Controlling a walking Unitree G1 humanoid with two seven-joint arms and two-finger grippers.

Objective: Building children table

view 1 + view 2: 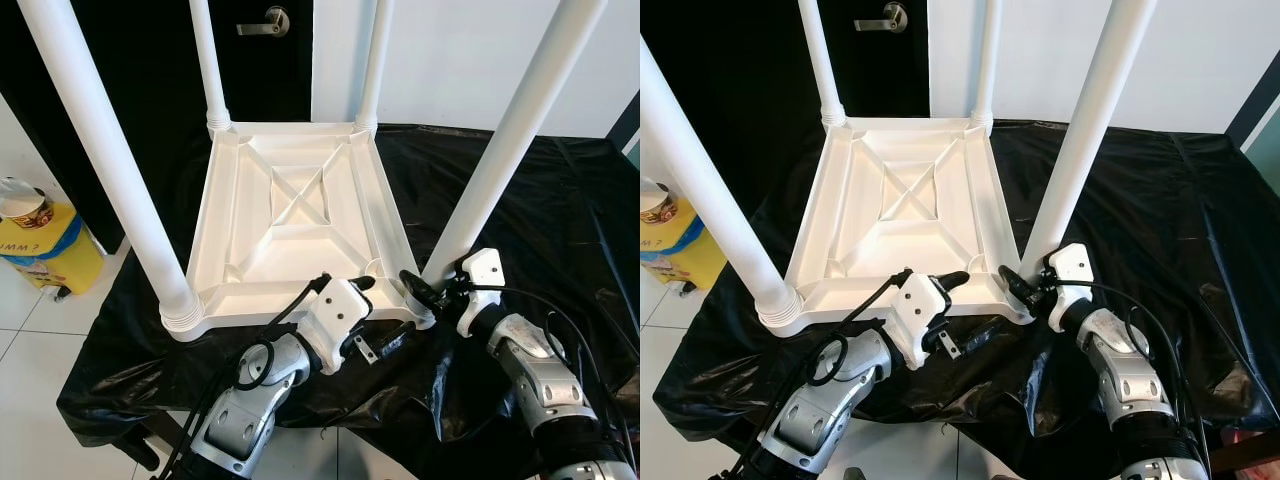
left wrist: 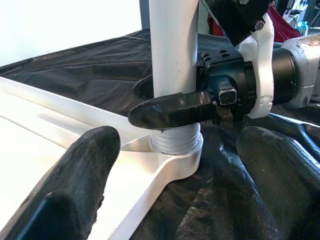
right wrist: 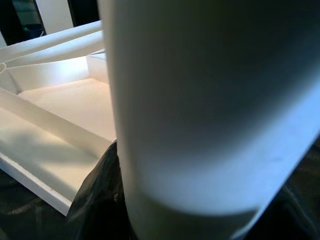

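- A yellow container (image 1: 45, 250) stands on the floor at the robot's left; its contents cannot be made out.
- The white tabletop (image 1: 290, 215) lies upside down on black sheeting (image 1: 540, 210), its ribbed underside facing up.
- Four white legs stand upright from its corners, long axes vertical.
- The right gripper (image 1: 425, 292) is clamped on the near right leg (image 1: 500, 165) just above its threaded base.
- The left gripper (image 1: 385, 312) hovers beside that corner, fingers (image 2: 75, 185) spread apart.
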